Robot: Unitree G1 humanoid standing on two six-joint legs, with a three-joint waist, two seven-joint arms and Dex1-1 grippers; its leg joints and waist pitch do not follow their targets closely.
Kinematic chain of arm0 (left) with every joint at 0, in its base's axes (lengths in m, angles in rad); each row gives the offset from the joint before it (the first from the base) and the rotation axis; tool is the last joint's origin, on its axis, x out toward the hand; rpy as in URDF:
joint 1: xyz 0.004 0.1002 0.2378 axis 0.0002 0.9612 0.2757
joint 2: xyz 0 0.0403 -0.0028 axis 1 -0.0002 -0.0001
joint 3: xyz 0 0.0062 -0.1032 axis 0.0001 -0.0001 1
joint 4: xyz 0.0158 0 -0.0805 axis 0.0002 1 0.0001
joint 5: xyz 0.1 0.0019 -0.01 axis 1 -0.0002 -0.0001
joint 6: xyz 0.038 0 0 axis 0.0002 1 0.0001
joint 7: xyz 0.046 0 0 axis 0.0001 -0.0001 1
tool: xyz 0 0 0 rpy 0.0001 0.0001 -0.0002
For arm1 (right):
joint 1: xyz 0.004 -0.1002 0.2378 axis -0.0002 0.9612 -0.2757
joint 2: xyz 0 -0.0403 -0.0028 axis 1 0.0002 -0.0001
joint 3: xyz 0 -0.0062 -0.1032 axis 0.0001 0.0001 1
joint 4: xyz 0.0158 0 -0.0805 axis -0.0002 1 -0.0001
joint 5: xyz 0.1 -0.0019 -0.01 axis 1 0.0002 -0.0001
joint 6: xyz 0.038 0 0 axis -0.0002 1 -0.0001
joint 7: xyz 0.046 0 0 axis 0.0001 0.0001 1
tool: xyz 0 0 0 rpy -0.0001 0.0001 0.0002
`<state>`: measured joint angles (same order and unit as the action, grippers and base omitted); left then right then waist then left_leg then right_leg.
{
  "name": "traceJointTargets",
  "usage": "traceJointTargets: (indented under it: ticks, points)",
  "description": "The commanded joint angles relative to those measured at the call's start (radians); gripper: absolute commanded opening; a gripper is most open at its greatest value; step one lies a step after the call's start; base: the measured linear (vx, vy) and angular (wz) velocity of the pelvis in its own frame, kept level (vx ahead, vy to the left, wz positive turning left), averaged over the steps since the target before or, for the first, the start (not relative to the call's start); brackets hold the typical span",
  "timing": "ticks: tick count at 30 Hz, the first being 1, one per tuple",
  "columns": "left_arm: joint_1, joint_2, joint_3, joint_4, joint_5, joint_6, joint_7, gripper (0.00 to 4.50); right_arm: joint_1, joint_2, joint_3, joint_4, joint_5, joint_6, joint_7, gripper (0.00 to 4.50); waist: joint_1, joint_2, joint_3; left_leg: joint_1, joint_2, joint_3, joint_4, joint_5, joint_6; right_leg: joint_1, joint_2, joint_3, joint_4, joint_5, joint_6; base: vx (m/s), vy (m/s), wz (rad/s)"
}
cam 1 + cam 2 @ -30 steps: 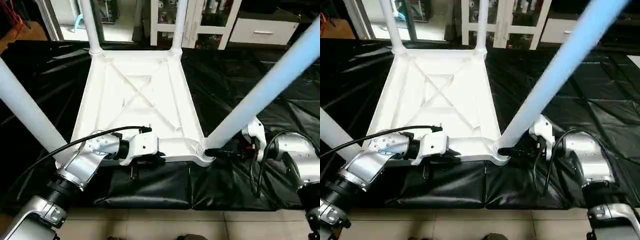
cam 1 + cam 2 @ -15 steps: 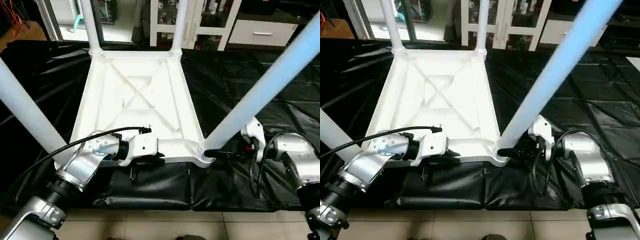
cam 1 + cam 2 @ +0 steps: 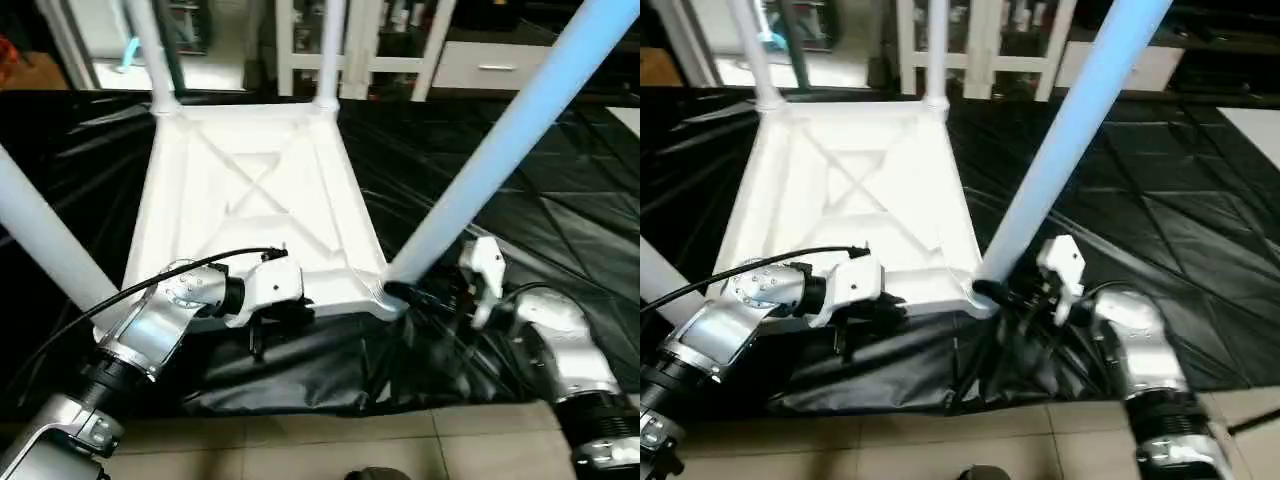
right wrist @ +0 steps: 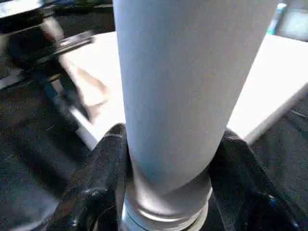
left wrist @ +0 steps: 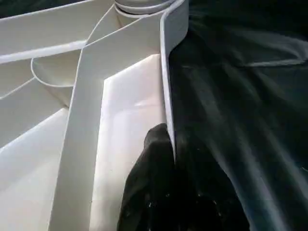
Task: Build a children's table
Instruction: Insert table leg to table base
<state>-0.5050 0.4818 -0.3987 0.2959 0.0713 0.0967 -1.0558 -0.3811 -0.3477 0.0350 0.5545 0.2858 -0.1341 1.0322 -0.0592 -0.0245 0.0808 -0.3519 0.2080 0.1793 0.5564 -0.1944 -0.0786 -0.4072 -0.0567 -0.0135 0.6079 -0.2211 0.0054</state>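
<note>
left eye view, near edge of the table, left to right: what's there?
near-left leg → left gripper, shut on the table top's near rim → near-right corner socket with its leg → right gripper, shut on that leg's base.

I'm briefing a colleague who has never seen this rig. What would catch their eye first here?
The upside-down white table top on black sheeting, its ribbed underside showing, with four legs rising from its corners. The near-right leg crosses the head view, and the right gripper clasps its base at the socket. The left gripper is pinched on the top's near rim.
</note>
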Motion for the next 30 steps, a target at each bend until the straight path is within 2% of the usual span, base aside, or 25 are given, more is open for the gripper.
traceJointTargets:
  ticks: [1,3,4,7,8,10,12,13,15,16,18,19,20,21,23,25,26,30]
  points:
    - [0.007,-0.023,-0.052,-0.045,0.024,0.037,-0.001,0.0,0.032,0.02,0.027,0.149,-0.101,0.11,-0.147,1.98,-0.007,0.01,-0.007,-0.003,0.021,-0.026,-0.08,-0.509,-0.024,-0.005,-0.058,0.031,-0.128,-0.617,-0.099,0.0,0.0,0.0]
    - [0.003,-0.053,-0.045,-0.061,0.03,0.089,0.04,0.0,0.007,0.055,0.019,0.177,-0.11,0.119,-0.22,1.98,-0.016,0.012,-0.012,-0.011,0.022,-0.031,-0.084,-0.476,-0.027,0.004,-0.059,0.031,-0.121,-0.559,-0.115,0.0,0.0,0.0]
    - [0.002,-0.082,-0.041,-0.08,0.029,0.139,0.072,0.0,-0.016,0.086,0.014,0.205,-0.119,0.125,-0.278,1.98,-0.022,0.015,-0.014,-0.012,0.022,-0.028,-0.083,-0.471,-0.03,0.002,-0.056,0.029,-0.119,-0.518,-0.133,0.0,0.0,0.0]
    - [-0.004,-0.119,-0.043,-0.103,0.047,0.194,0.114,0.0,-0.057,0.127,0.02,0.244,-0.141,0.141,-0.359,1.98,-0.028,0.022,-0.016,-0.017,0.022,-0.025,-0.083,-0.436,-0.029,0.01,-0.055,0.027,-0.113,-0.427,-0.164,0.0,0.0,0.0]
    - [-0.016,-0.153,-0.039,-0.116,0.064,0.259,0.162,0.0,-0.093,0.155,0.034,0.277,-0.162,0.152,-0.417,1.98,-0.032,0.021,-0.017,-0.017,0.021,-0.022,-0.083,-0.42,-0.027,0.012,-0.053,0.026,-0.112,-0.384,-0.176,0.0,0.0,0.0]
    - [-0.024,-0.18,-0.034,-0.126,0.071,0.314,0.199,0.0,-0.119,0.175,0.045,0.299,-0.175,0.16,-0.456,1.98,-0.036,0.023,-0.02,-0.013,0.021,-0.014,-0.077,-0.384,-0.025,0.013,-0.051,0.027,-0.109,-0.299,-0.209,0.0,0.0,0.0]
    - [-0.026,-0.187,-0.032,-0.129,0.074,0.327,0.209,0.0,-0.125,0.179,0.047,0.304,-0.179,0.16,-0.466,1.98,-0.039,0.023,-0.021,-0.017,0.02,-0.012,-0.076,-0.37,-0.016,0.017,-0.052,0.027,-0.108,-0.276,-0.218,0.0,0.0,0.0]
    - [-0.032,-0.205,-0.025,-0.133,0.087,0.36,0.243,0.0,-0.142,0.194,0.046,0.323,-0.183,0.162,-0.498,1.98,-0.04,0.02,-0.024,-0.018,0.019,-0.011,-0.074,-0.355,-0.007,0.021,-0.052,0.026,-0.108,-0.264,-0.218,0.0,0.0,0.0]
    - [-0.049,-0.247,-0.017,-0.142,0.134,0.437,0.332,0.0,-0.185,0.238,0.023,0.385,-0.183,0.143,-0.604,1.98,-0.046,0.02,-0.025,-0.019,0.021,-0.011,-0.073,-0.332,-0.008,0.021,-0.054,0.026,-0.103,-0.238,-0.233,0.0,0.0,0.0]
    - [-0.061,-0.289,-0.001,-0.142,0.165,0.496,0.413,0.0,-0.207,0.269,-0.003,0.429,-0.178,0.118,-0.69,1.98,-0.049,0.018,-0.03,-0.018,0.019,-0.009,-0.068,-0.315,-0.008,0.023,-0.053,0.026,-0.102,-0.222,-0.236,0.0,0.0,0.0]
    - [-0.067,-0.316,0.009,-0.139,0.183,0.521,0.462,0.0,-0.211,0.286,-0.015,0.449,-0.178,0.101,-0.734,1.98,-0.048,0.016,-0.032,-0.015,0.019,-0.006,-0.064,-0.287,-0.002,0.023,-0.052,0.027,-0.101,-0.177,-0.243,0.0,0.0,0.0]
    - [-0.071,-0.335,0.014,-0.133,0.193,0.532,0.496,0.0,-0.207,0.311,-0.029,0.458,-0.181,0.075,-0.782,1.98,-0.046,0.012,-0.036,-0.016,0.019,-0.002,-0.061,-0.267,0.007,0.026,-0.051,0.027,-0.099,-0.137,-0.246,0.0,0.0,0.0]
    - [-0.071,-0.336,0.015,-0.133,0.193,0.533,0.497,0.0,-0.207,0.311,-0.029,0.459,-0.182,0.075,-0.783,1.98,-0.044,0.015,-0.036,-0.017,0.018,-0.002,-0.061,-0.255,0.011,0.027,-0.051,0.028,-0.096,-0.116,-0.249,0.0,0.0,0.0]
    - [-0.074,-0.362,0.027,-0.126,0.2,0.547,0.545,0.0,-0.205,0.329,-0.042,0.463,-0.186,0.053,-0.815,1.97,-0.043,0.009,-0.039,-0.018,0.018,-0.001,-0.06,-0.218,0.022,0.034,-0.048,0.025,-0.091,-0.05,-0.256,0.0,0.0,0.0]
    - [-0.071,-0.367,0.036,-0.126,0.197,0.548,0.559,0.0,-0.201,0.337,-0.04,0.45,-0.191,0.034,-0.823,1.97,-0.038,0.012,-0.041,-0.016,0.018,0.001,-0.057,-0.186,0.034,0.037,-0.047,0.025,-0.085,0.014,-0.268,0.0,0.0,0.0]
    - [-0.069,-0.365,0.042,-0.125,0.193,0.544,0.563,0.0,-0.201,0.342,-0.043,0.442,-0.187,0.021,-0.817,1.97,-0.035,0.011,-0.04,-0.017,0.017,0.002,-0.056,-0.174,0.049,0.04,-0.047,0.024,-0.083,0.042,-0.275,0.0,0.0,0.0]
    - [-0.064,-0.363,0.053,-0.13,0.189,0.545,0.57,0.0,-0.209,0.351,-0.048,0.441,-0.171,0.0,-0.795,1.97,-0.035,0.014,-0.038,-0.016,0.018,0.002,-0.057,-0.18,0.053,0.039,-0.048,0.024,-0.083,0.038,-0.277,0.0,0.0,0.0]
    - [-0.05,-0.357,0.071,-0.143,0.184,0.552,0.573,0.0,-0.234,0.357,-0.055,0.448,-0.159,-0.039,-0.754,1.97,-0.037,0.012,-0.036,-0.017,0.018,0.002,-0.057,-0.214,0.058,0.039,-0.05,0.024,-0.088,-0.025,-0.277,0.0,0.0,0.0]
